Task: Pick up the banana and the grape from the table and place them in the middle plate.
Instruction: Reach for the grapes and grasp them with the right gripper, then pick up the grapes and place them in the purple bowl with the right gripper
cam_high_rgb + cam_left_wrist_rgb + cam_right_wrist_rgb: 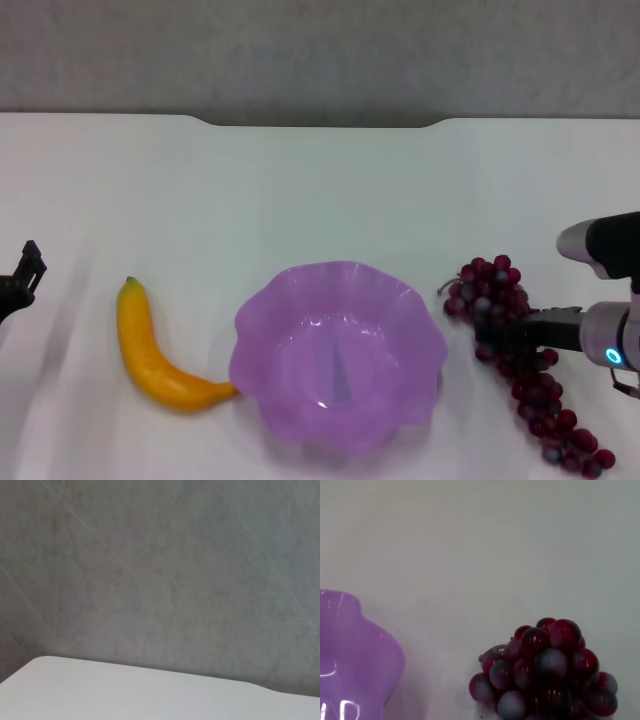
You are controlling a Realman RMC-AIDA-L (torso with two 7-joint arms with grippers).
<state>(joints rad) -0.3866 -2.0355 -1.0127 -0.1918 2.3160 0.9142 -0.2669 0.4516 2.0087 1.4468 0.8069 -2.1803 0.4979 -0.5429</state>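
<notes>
The banana [150, 355] lies on the white table [320, 190], left of the purple scalloped plate [338, 358], its lower end touching the plate's rim. The plate holds nothing. The grape bunch [525, 385] lies right of the plate, running toward the front right. My right gripper [492, 330] reaches in from the right and sits low over the upper part of the bunch. The right wrist view shows the top of the grape bunch [545, 680] and the plate's rim [355, 650]. My left gripper [25, 272] is at the far left edge, away from the banana.
The table's notched far edge [320, 122] meets a grey wall [320, 50]. The left wrist view shows only the wall [160, 570] and a strip of the tabletop [125, 695].
</notes>
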